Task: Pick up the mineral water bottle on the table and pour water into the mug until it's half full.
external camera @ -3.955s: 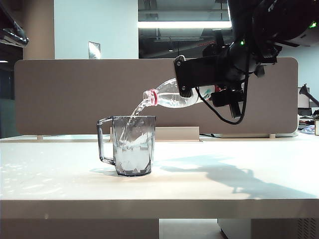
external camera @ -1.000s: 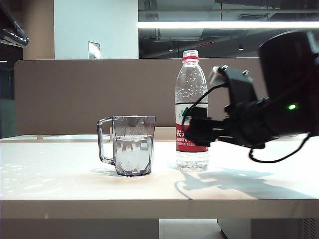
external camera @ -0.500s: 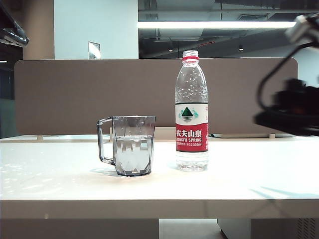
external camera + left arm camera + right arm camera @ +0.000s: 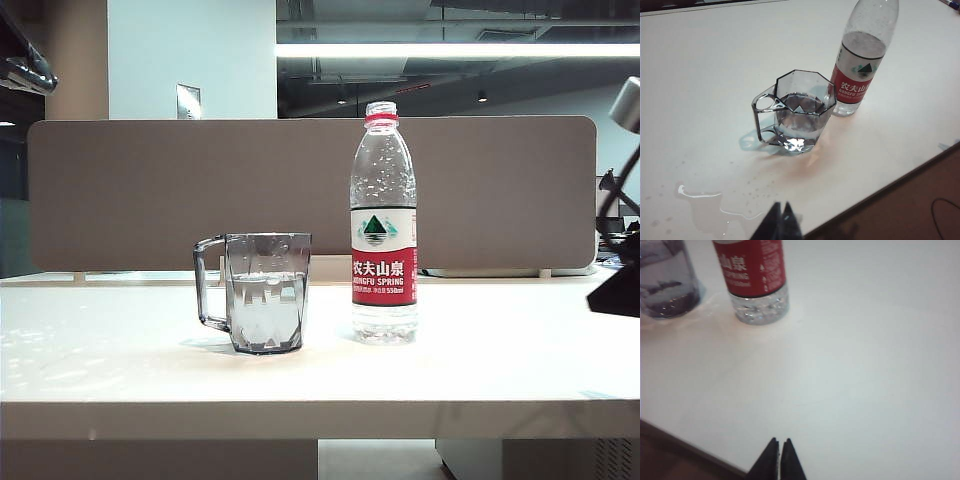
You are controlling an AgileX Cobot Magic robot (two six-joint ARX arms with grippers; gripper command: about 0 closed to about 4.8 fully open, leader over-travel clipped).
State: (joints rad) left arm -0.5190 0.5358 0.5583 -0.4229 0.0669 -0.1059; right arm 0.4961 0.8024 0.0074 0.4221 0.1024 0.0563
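The mug looks about half full of water. The Nongfu Spring bottle stands beside it, mid-table. Left gripper and right gripper are clenched and empty. Nothing seems left.

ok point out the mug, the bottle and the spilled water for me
mug (image 4: pixel 267 300), exterior view, front wall
mineral water bottle (image 4: pixel 384 255), exterior view, label
spilled water (image 4: pixel 705 202), left wrist view, puddle on the table

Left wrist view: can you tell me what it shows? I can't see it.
A clear mug partly full of water stands on a white table, beside an upright mineral water bottle. The left gripper is shut, near a small puddle.
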